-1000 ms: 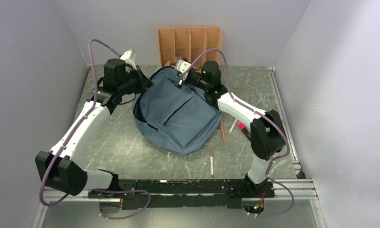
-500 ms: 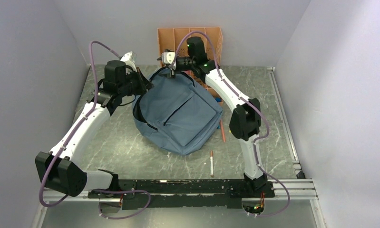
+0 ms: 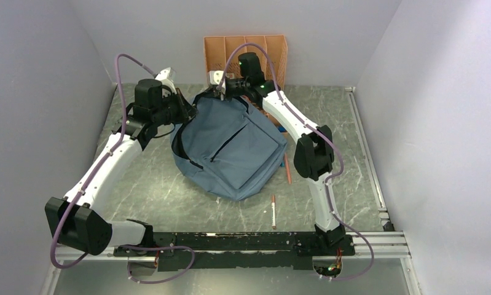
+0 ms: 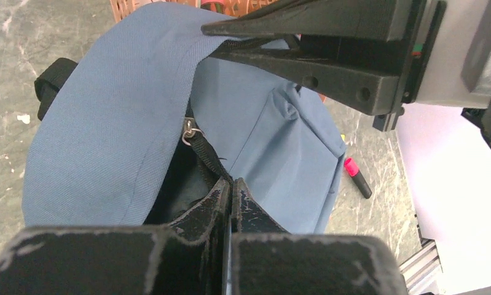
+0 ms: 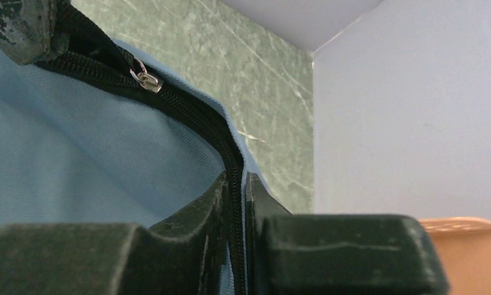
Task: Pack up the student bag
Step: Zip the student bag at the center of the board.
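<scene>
A second ago the right claw [image 3: 219, 92] was spread wide over the far right corner of the bag [image 3: 230, 150]. Since then the arm has shifted a little at the top of the bag, just in front of the orange rack [image 3: 246, 52], and the claw has closed. Its own camera shows the two fingers pinching the black zip edge [image 5: 221, 144], with the little silver zip pull [image 5: 145, 80] further along the zip. The left claw [image 3: 184, 110] has not moved. It is pressed together on a black bit at the left side of the opening. It may be a strap or the zip trim; the view is too close to be sure.

The bag lies in the middle of the table [image 3: 157, 190], tipped a little to one side. Both claws now hold its mouth, one on each side. That likely means the bag is being held open, and nothing is packed yet.

The inside of the bag [image 4: 181, 196] is only a dark gap, so I cannot tell if anything is in there. Two pens [image 3: 273, 211] lie on the table near the bag. A pink marker [image 4: 357, 176] shows in the left wrist view, but the right arm hides it from above.
</scene>
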Controlling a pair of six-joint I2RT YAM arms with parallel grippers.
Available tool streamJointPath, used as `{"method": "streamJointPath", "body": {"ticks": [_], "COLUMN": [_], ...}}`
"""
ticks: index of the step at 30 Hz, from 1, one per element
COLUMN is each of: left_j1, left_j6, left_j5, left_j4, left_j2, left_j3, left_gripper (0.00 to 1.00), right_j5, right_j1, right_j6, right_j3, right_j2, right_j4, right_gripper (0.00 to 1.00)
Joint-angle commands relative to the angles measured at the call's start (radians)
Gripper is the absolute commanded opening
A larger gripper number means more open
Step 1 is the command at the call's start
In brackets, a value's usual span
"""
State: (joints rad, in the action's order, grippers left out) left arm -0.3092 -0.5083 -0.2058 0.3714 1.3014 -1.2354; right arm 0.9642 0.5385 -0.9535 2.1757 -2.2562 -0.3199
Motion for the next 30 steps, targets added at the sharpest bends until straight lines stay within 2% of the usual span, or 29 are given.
{"method": "streamJointPath", "body": {"ticks": [1, 3, 5, 13, 23, 30], "left_j1": [0.005, 0.005, 0.005, 0.005, 0.005, 0.005], "left_j6": [0.011, 0.012, 0.011, 0.018, 0.04, 0.043], "left_j5": [0.009, 0.039, 0.064, 0.102, 0.144, 0.146], "left_j4": [0.008, 0.023, 0.038, 0.068, 0.111, 0.128], "left_j2": [-0.037, -0.041, -0.048, -0.066, -0.088, -0.113], "left_j3": [0.002, 0.002, 0.0, 0.011, 0.029, 0.08], "left_gripper": [0.05, 0.05, 0.05, 0.05, 0.05, 0.05], "right_j5": [-0.05, -0.098, -0.201, -0.64, -0.939, -1.063], "right_j1": [-0.003, -0.003, -0.003, -0.008, -0.052, -0.064], "right_j6": [0.083, 0.139, 0.233, 0.405, 0.638, 0.76], "right_j3": [-0.097, -0.171, -0.248, -0.335, -0.393, -0.367], "right_j2": [0.058, 0.1, 0.147, 0.241, 0.324, 0.335], "right_j4": [0.119, 0.221, 0.337, 0.467, 0.538, 0.456], "right_gripper": [0.1, 0.0, 0.0, 0.0, 0.0, 0.0]}}
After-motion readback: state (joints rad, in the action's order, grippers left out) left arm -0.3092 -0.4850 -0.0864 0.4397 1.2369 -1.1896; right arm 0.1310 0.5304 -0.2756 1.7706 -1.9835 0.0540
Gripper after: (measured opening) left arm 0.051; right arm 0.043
